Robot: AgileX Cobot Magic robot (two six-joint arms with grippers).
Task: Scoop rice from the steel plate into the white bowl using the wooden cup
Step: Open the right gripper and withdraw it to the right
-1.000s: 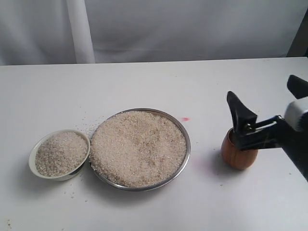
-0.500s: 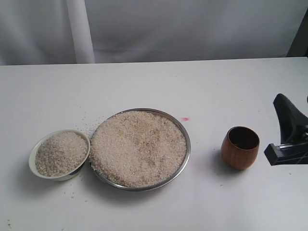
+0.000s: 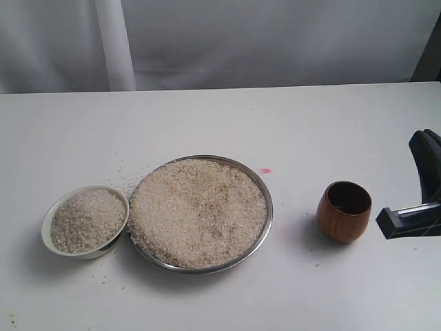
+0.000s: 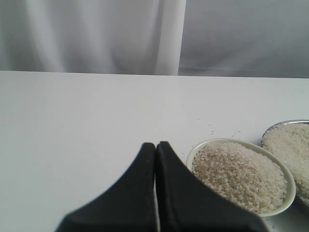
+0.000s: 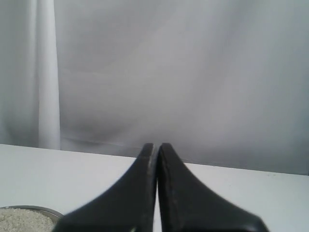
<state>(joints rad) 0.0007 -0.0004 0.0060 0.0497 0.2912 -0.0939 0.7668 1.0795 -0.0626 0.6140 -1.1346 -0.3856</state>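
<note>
The steel plate (image 3: 269, 207) sits mid-table, heaped with rice (image 3: 198, 210). To its left, touching it, is the white bowl (image 3: 47, 222), filled with rice as well. The wooden cup (image 3: 343, 212) stands upright and empty, right of the plate. My right gripper (image 3: 425, 146) hangs at the right edge, apart from the cup; the right wrist view shows it (image 5: 156, 146) shut on nothing, with a sliver of the plate (image 5: 34, 208). The left gripper (image 4: 155, 144) is shut and empty beside the bowl (image 4: 227, 141); the exterior view does not show it.
Loose grains (image 3: 124, 172) lie scattered on the white table around the bowl and plate. A small pink mark (image 3: 265, 170) is just behind the plate. A white pole (image 3: 114, 45) and grey curtain stand behind the table's far edge.
The right gripper shut on nothing at the right edge of the view. The cup stays standing where it was.
</note>
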